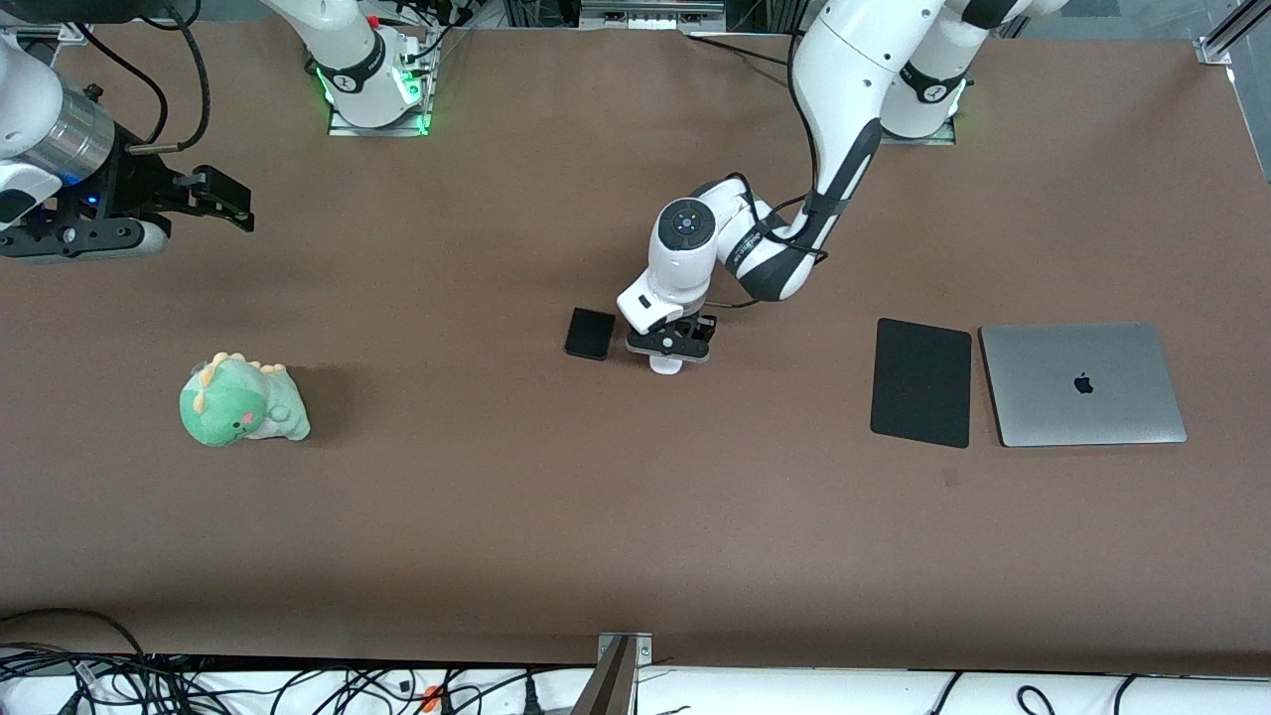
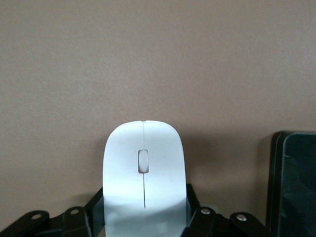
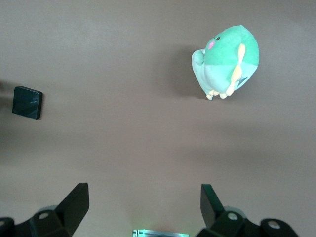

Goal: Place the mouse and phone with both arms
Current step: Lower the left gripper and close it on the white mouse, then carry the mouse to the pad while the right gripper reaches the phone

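Note:
The white mouse (image 1: 667,364) lies in the middle of the table, mostly under my left gripper (image 1: 673,346). In the left wrist view the mouse (image 2: 144,163) sits between the fingers (image 2: 193,197), which press against both of its sides. My left gripper (image 2: 144,196) is closing on it, low at the table. The black phone (image 1: 591,334) lies flat right beside the mouse, toward the right arm's end; it also shows in the left wrist view (image 2: 296,182) and the right wrist view (image 3: 27,102). My right gripper (image 1: 230,202) waits up in the air at its end of the table, open and empty (image 3: 144,192).
A green plush dinosaur (image 1: 243,402) sits toward the right arm's end of the table and shows in the right wrist view (image 3: 227,61). A thin black mouse pad (image 1: 921,382) and a closed silver laptop (image 1: 1082,382) lie side by side toward the left arm's end.

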Robot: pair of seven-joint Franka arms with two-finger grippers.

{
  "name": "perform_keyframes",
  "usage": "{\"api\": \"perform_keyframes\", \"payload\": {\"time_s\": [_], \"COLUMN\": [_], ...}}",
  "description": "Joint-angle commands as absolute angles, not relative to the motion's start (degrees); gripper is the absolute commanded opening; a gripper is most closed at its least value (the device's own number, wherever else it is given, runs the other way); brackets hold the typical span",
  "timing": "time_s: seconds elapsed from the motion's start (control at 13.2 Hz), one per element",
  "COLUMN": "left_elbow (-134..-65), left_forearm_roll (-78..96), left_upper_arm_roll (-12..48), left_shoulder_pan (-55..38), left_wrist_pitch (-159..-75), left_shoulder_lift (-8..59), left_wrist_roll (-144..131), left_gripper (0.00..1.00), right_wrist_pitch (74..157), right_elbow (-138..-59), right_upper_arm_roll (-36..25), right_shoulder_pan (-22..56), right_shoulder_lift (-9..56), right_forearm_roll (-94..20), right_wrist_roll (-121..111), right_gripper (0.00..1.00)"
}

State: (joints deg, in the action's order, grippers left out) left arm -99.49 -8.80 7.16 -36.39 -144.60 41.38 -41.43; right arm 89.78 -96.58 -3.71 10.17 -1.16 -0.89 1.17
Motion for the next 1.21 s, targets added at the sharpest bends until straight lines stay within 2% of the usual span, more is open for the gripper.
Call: {"api": "perform_keyframes", "payload": {"time_s": [0.0,0.3,0.61,0.83,0.91,1.13], "left_elbow": [-99.5,-99.4,-100.1,-102.5,-103.8,-106.6], "left_forearm_roll": [-9.3,-8.8,-7.0,-6.3,-6.3,-6.2], "left_upper_arm_roll": [6.2,6.3,6.1,5.1,5.1,2.5], "left_shoulder_pan": [-35.1,-28.1,-17.4,-10.5,-8.6,-5.3], "left_wrist_pitch": [-136.1,-120.9,-111.4,-110.5,-110.6,-113.4], "left_shoulder_lift": [36.0,27.0,20.6,18.1,17.8,17.8], "left_wrist_roll": [-41.8,-37.1,-18.4,-4.7,-2.0,3.7], "left_gripper": [0.18,0.2,0.21,0.21,0.25,0.25], "right_wrist_pitch": [90.8,93.4,103.1,114.7,118.3,128.2], "right_elbow": [-95.9,-96.1,-101.1,-107.4,-108.4,-108.3], "right_upper_arm_roll": [-3.3,-3.2,-3.1,-3.1,-3.1,-3.1], "right_shoulder_pan": [11.3,13.8,19.5,26.2,28.5,36.5], "right_shoulder_lift": [-0.2,3.0,6.7,10.2,12.0,20.1], "right_forearm_roll": [-0.6,-1.5,-3.4,-3.8,-3.8,-3.8], "right_wrist_roll": [1.2,4.4,16.7,28.6,32.4,44.7], "right_gripper": [1.0,1.0,1.0,1.0,1.0,1.0]}}
